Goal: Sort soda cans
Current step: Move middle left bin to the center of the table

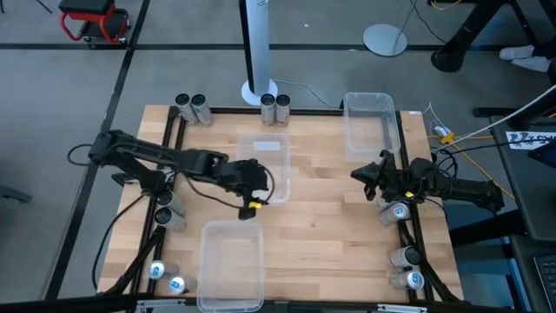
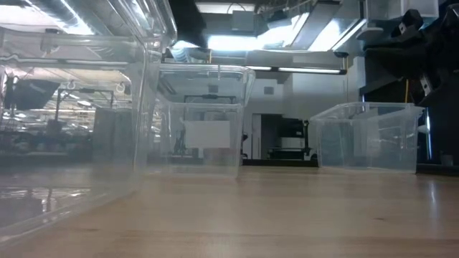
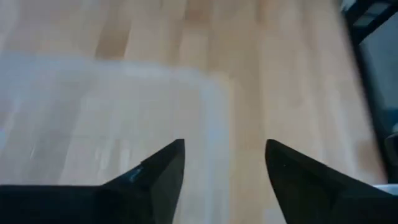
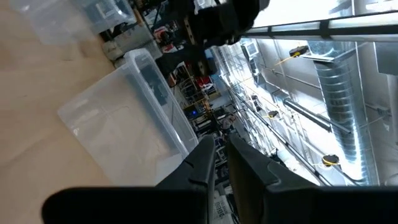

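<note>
Soda cans stand in small groups along the table's edges: two at the far left, two at the far middle, others at the left edge, near left corner and right edge. My left gripper hovers open over the near right corner of the middle clear bin, with nothing between its fingers. My right gripper waits shut at the table's right, pointing toward the middle and holding nothing.
A second clear bin stands at the far right and a third at the near edge. Bare wooden table lies between the bins. A white pole's base sits at the far edge.
</note>
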